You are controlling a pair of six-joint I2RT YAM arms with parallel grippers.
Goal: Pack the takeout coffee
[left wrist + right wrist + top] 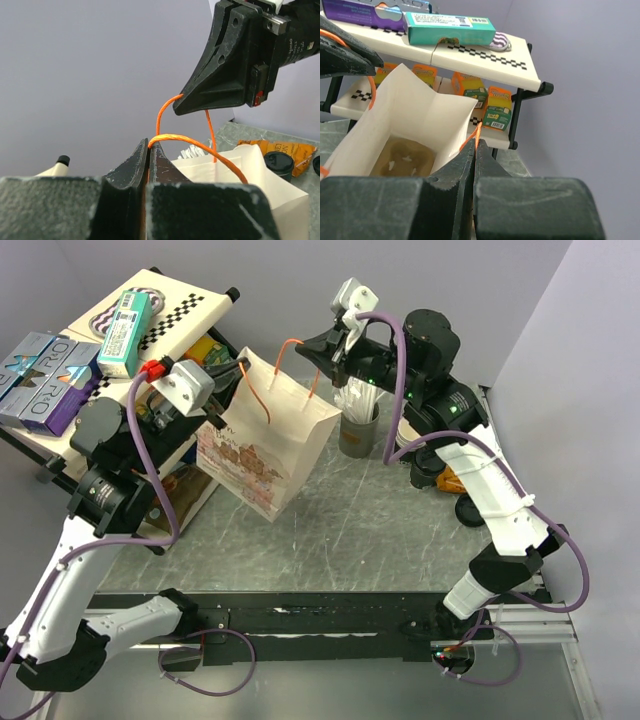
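Observation:
A white paper bag [268, 445] with orange cord handles hangs open above the table. My left gripper [238, 366] is shut on the left handle [200, 147]; its fingertips [149, 145] pinch the cord. My right gripper [316, 348] is shut on the right handle [472, 140], seen at my fingertips [476, 141]. The two grippers hold the bag's mouth apart. A brown moulded tray [402, 157] lies in the bag's bottom. The takeout coffee [279, 164], dark with a round black top, stands on the table beyond the bag; in the top view it [425, 475] is partly hidden by my right arm.
A grey cup of white stirrers [358, 428] stands right of the bag. An orange packet [285, 149] and a loose black lid [470, 510] lie by the coffee. A shelf rack [190, 300] with boxes and snack packs stands at the back left.

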